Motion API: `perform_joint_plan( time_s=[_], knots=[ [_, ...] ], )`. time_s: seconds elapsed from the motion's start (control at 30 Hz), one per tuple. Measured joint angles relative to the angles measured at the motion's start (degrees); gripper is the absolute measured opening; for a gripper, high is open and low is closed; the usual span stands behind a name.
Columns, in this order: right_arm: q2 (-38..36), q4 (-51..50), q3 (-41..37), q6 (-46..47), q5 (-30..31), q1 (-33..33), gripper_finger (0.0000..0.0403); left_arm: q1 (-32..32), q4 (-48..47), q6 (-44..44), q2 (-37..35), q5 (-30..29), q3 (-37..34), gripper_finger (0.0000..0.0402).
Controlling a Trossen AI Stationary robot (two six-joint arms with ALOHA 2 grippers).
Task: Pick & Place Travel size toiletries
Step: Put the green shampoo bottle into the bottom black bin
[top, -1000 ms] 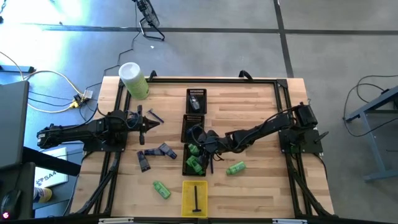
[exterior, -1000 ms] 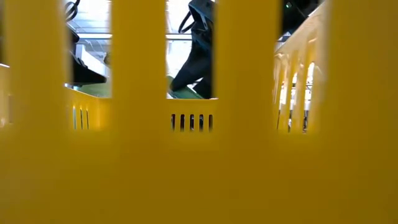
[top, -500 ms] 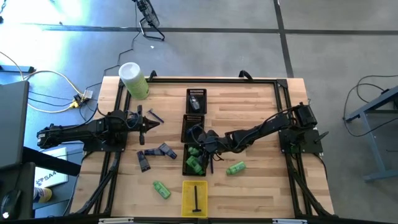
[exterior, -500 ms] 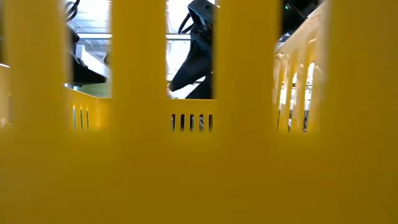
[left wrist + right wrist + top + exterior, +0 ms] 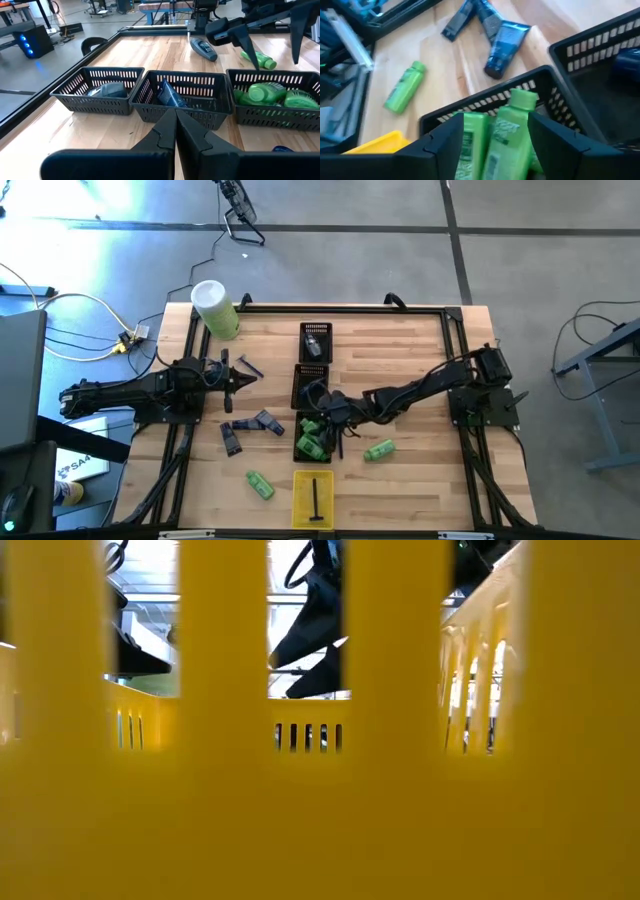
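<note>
Bright green plastic bottles [image 5: 507,127] lie in the nearest black slotted plastic basket [image 5: 312,442], which is the landmark for this entry. Right gripper [image 5: 492,132] hangs directly over that basket, jaws parted to a middling width with one bottle lying between them but not pinched; nothing held. Judged step: release of a green bottle into the basket just done, or hand about to lift clear.

Loose items beside the basket: one green bottle [image 5: 379,450] on the wood table [image 5: 420,350] just right of it, another [image 5: 260,485] farther off to its left near the yellow tray [image 5: 313,498]. Blue-grey squeeze tubes [image 5: 252,427] lie left of the basket.

Left gripper [image 5: 175,127] sits well left of the basket, fingers pressed together, empty, waiting.

Next move, as judged: raise right gripper, shift to the bottle just right of the basket, widen, descend across its body.
</note>
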Motion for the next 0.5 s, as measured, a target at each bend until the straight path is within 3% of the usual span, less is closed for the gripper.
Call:
perform_joint_plan(
  time_s=[0.5],
  knots=[
    [-8.5, -5.8, -0.1, -0.2, -7.9, -2.8, 0.0114, 0.0, 0.0, 0.0, 0.0, 0.0, 0.0, 0.0006]
  ],
)
